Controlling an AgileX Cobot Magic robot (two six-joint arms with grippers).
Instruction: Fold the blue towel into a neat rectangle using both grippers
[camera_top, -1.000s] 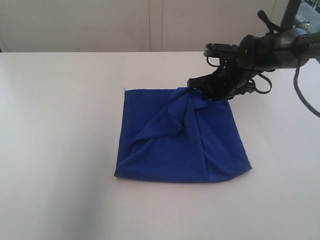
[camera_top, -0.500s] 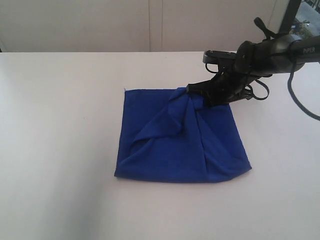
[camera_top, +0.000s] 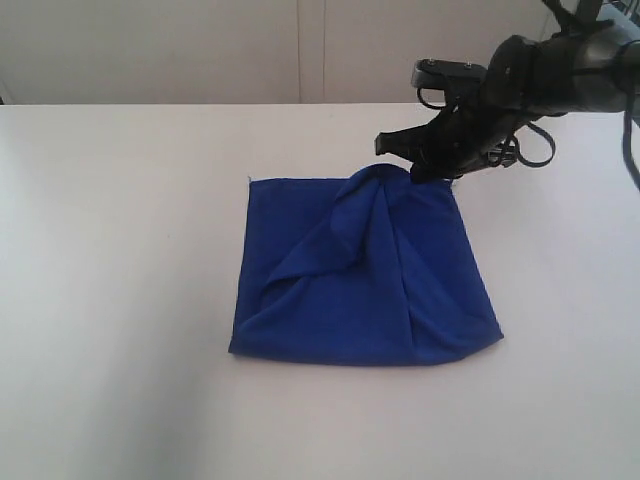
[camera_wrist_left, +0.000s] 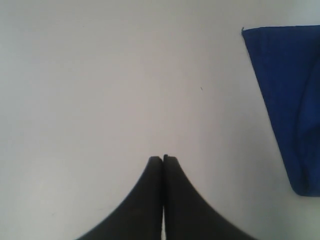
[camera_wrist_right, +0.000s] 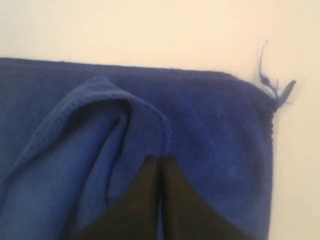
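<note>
The blue towel (camera_top: 360, 290) lies on the white table, roughly squared, with a loose fold bunched up near its far edge (camera_top: 372, 180). My right gripper (camera_top: 383, 145) is just above that far edge, its black fingers pressed together with a pinch of cloth between them. Seen from the right wrist, the right gripper (camera_wrist_right: 161, 159) hangs over the towel (camera_wrist_right: 215, 120), holding the raised fold (camera_wrist_right: 107, 95); a frayed thread (camera_wrist_right: 274, 86) sticks out at the corner. My left gripper (camera_wrist_left: 163, 158) is shut and empty over bare table, well apart from the towel's edge (camera_wrist_left: 292, 100). It does not appear in the exterior view.
The white table (camera_top: 120, 250) stretches wide around the towel on every side. A pale wall (camera_top: 200, 50) runs behind the table's far edge. The right arm and its black cables (camera_top: 560, 80) reach in from the upper right.
My right gripper has lifted up with the towel's far fold. The fold has been drawn up with the gripper. The rest of the towel has not shifted.
</note>
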